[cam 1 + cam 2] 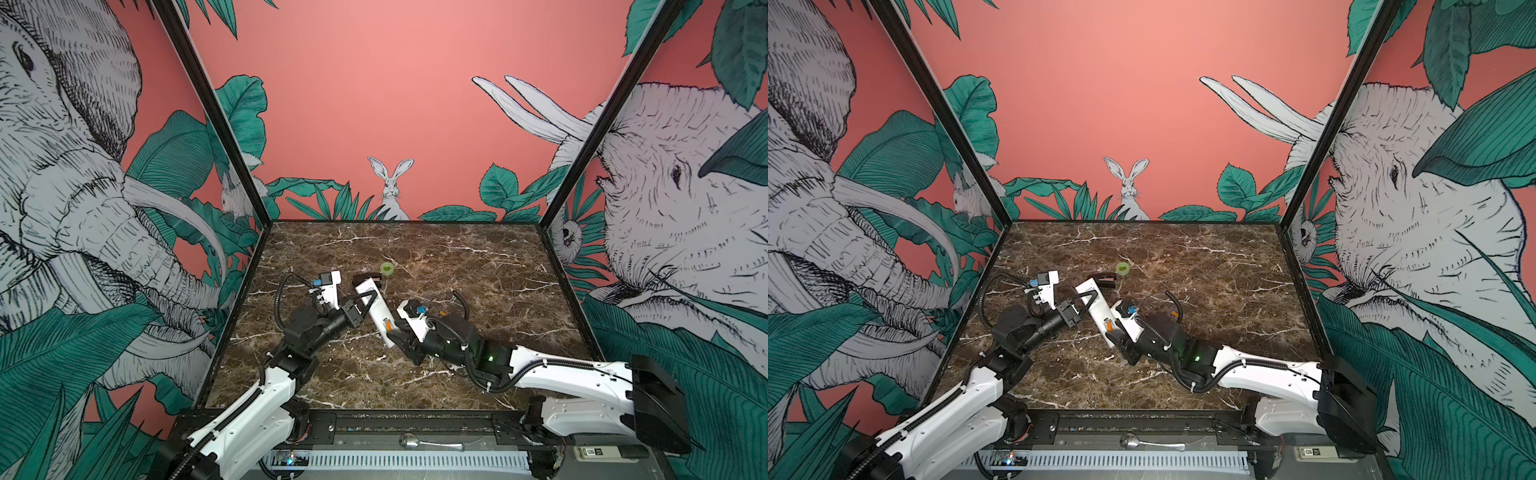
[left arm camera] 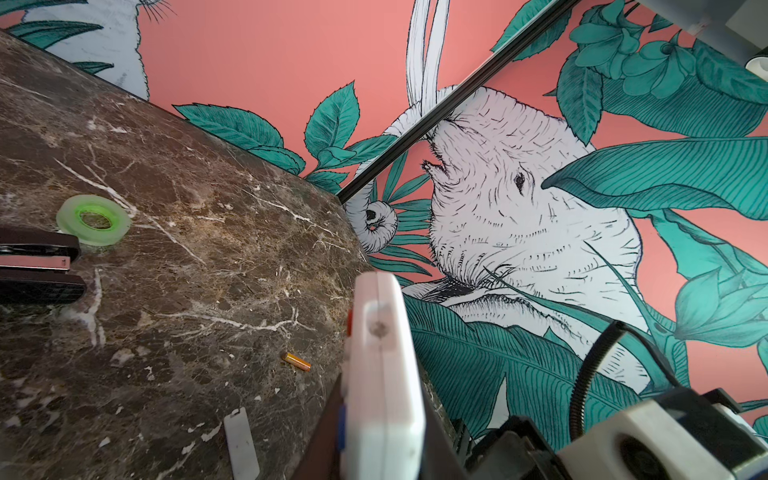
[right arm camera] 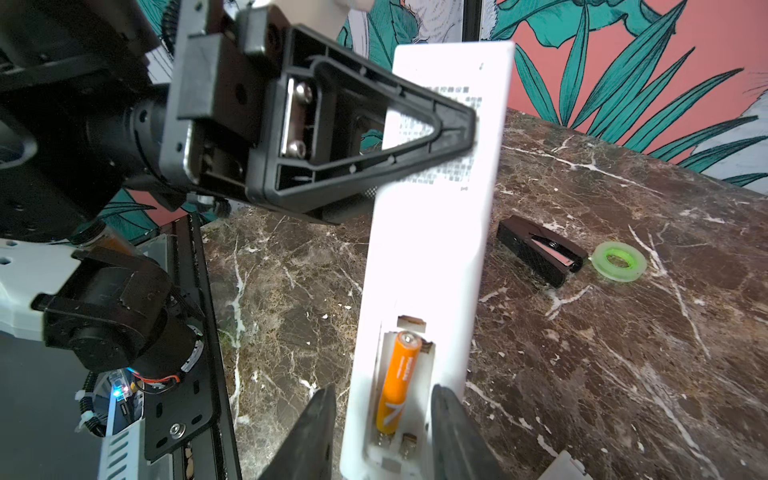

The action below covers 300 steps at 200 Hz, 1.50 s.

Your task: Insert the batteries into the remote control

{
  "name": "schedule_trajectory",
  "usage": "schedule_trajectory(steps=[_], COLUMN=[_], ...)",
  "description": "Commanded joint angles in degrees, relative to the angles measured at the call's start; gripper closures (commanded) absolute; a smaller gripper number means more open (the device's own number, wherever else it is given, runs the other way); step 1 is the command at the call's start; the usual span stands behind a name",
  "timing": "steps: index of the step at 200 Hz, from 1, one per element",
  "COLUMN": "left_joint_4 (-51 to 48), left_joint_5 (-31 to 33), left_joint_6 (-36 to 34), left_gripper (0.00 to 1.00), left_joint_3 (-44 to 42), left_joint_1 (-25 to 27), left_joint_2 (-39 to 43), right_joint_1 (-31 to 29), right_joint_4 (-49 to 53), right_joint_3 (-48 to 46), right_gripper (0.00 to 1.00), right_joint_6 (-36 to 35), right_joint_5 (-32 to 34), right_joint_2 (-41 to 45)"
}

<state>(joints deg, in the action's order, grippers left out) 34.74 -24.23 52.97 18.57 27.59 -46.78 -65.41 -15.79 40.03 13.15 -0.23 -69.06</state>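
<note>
My left gripper (image 1: 371,297) works near the middle of the table, with a wide stretch of marble on its outer side. Just beyond its fingertips lies a black stapler-like wedge (image 1: 368,277), and just beside that a green tape roll (image 1: 387,268). Past them the marble runs open to the back wall. On the outer side of my right gripper (image 1: 400,340) I have wide open marble up to the right wall (image 1: 665,249).

The remote control (image 1: 377,309) spans the gap between my two grippers. Its plain white back is turned up, with small print at the left gripper's end and the battery bay uncovered at the right gripper's end. The seated battery (image 3: 397,382), orange, lies lengthwise in one slot. The slot beside it shows bare metal contacts. The loose battery (image 2: 297,361) lies on the marble beyond my right wrist, well apart from the remote. A small white cover (image 2: 241,444) lies flat near it.

My left gripper is clenched on the remote across its thickness, one triangular finger (image 3: 374,137) flat on the printed back. My right gripper's jaws stand parted, one finger (image 3: 316,436) on each side of the bay end, pinching nothing. A sliver of gap shows on one side. On the other side I cannot tell whether the finger touches.
</note>
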Motion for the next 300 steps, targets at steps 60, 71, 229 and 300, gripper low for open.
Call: schedule_trajectory(steps=[60,71,229,300], left_joint_4=[2.9,3.0,3.3,3.3], left_joint_5=[-2.9,-3.5,-9.8,-9.8], left_joint_6=[1.0,1.1,0.9,0.8], left_gripper=[1.00,1.00,1.00,1.00], left_joint_3=[0.2,0.4,2.1,2.3], left_joint_1=[-0.1,-0.1,-0.1,-0.1], left_joint_2=[0.7,0.7,0.9,0.8], right_joint_1=[-0.7,-0.6,-0.6,-0.7], right_joint_4=[20.0,24.0,38.4,38.2], right_joint_3=[8.2,10.3,23.2,24.0], right_gripper=[0.58,0.59,0.72,0.73], right_joint_6=[-18.0,-22.1,-43.2,-43.6], right_joint_5=[-1.0,-1.0,-3.7,-4.8], right_joint_2=[6.7,6.6,-1.9,-3.9])
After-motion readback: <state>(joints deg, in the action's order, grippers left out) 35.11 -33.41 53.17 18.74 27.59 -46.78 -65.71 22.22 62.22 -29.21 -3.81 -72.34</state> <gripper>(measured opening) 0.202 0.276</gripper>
